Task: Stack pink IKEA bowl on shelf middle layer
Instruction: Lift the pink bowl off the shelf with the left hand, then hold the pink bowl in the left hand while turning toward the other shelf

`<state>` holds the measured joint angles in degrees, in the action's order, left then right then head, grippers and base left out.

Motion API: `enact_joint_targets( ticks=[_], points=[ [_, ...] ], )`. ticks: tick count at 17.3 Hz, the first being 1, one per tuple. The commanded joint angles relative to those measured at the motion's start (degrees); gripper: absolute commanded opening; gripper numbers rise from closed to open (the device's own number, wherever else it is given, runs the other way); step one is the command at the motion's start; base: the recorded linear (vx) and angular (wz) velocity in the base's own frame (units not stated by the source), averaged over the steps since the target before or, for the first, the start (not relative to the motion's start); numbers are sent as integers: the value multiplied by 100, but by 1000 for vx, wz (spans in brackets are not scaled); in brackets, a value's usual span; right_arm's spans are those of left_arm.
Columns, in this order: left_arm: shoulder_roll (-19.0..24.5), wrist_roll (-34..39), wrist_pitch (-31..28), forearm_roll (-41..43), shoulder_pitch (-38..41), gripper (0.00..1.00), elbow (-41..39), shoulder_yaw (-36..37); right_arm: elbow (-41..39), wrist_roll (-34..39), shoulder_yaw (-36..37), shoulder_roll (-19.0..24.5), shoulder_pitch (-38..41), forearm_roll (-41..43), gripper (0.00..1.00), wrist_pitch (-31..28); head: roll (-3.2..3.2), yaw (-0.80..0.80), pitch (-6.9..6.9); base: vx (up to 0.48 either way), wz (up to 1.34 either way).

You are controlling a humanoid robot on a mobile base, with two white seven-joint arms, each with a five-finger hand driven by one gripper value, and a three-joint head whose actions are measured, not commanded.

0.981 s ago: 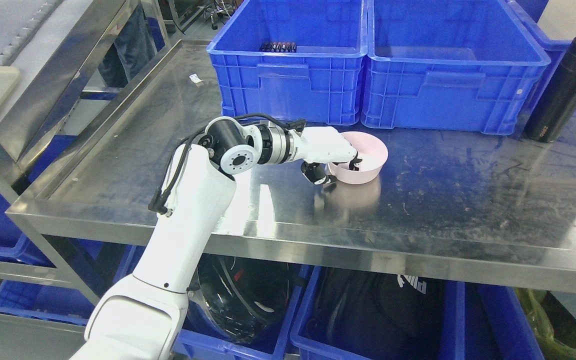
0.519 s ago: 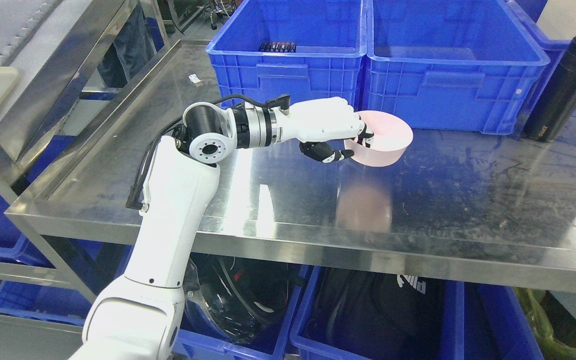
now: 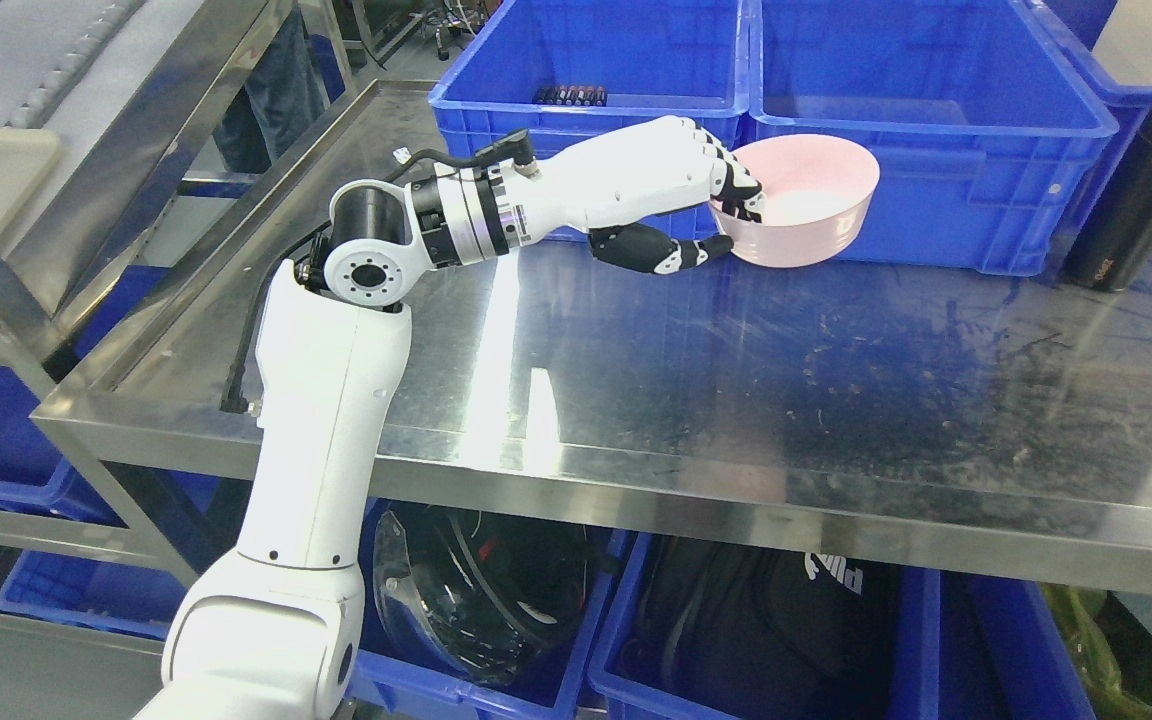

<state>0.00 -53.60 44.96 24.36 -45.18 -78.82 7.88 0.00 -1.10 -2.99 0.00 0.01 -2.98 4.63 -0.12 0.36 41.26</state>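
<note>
- Left hand (image 3: 696, 205) pinches the near rim of the round pink plastic bowl (image 3: 804, 215): fingers inside, thumb outside.
- Bowl held clear above the steel shelf (image 3: 636, 380).

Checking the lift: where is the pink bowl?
Upper right of centre, the pink bowl is held above the steel shelf by the left hand, before the blue bins.

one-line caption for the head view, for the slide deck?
Left hand grips the rim of a pink bowl, holding it above the steel shelf in front of two blue bins.
</note>
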Motion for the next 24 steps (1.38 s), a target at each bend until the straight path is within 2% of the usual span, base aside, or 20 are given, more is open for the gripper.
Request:
enact_joint_targets(
  ticks=[1, 6, 18, 24],
  points=[
    [100, 42, 4, -345, 115, 0, -353, 143, -100, 5, 0, -100, 17, -1, 100, 3, 0, 0, 0, -1, 194],
    [100, 51, 4, -327, 167, 0, -344, 626, -100, 5, 0, -100, 17, -1, 100, 3, 0, 0, 0, -25, 468],
    [100, 51, 4, -327, 220, 1, -344, 759, -100, 5, 0, -100, 17, -1, 100, 3, 0, 0, 4, -40, 1326],
    [100, 51, 4, -327, 220, 2, -362, 785, -100, 5, 0, -100, 25, -1, 100, 3, 0, 0, 5, 68, 803]
  ],
)
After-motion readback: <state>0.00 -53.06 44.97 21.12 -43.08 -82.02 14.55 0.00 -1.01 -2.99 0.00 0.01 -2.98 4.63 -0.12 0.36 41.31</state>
